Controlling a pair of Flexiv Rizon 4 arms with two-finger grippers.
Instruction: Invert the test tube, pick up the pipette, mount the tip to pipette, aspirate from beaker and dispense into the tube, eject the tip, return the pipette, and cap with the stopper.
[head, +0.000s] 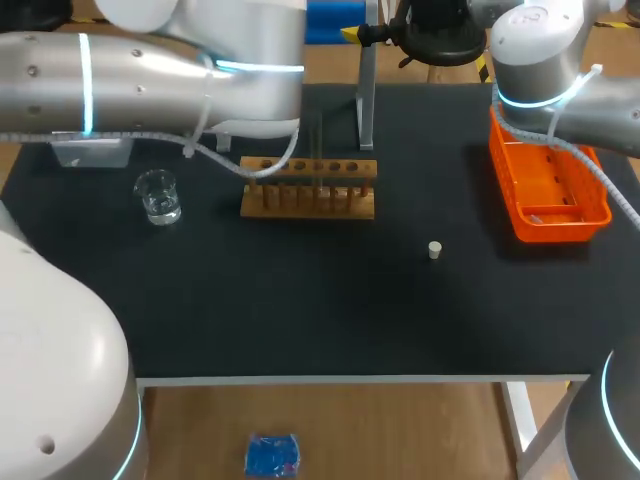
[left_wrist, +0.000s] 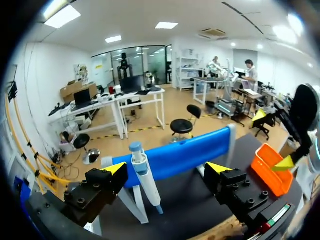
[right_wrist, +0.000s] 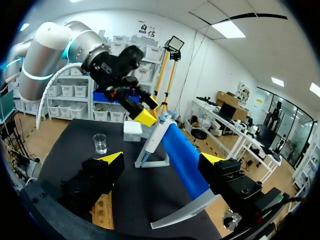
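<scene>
Evidently the left end effector (left_wrist: 166, 168), spread open and empty, faces the stand (left_wrist: 134, 206), where the pipette (left_wrist: 146, 177) hangs near-upright (tilted slightly) just ahead; the left arm (head: 150, 60) looks nearer.

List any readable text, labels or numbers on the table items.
None readable: the clear glass beaker, wooden test tube rack, orange plastic tray, small white stopper and blue-capped white pipette show no legible print; any beaker graduations are too blurred to read.
</scene>
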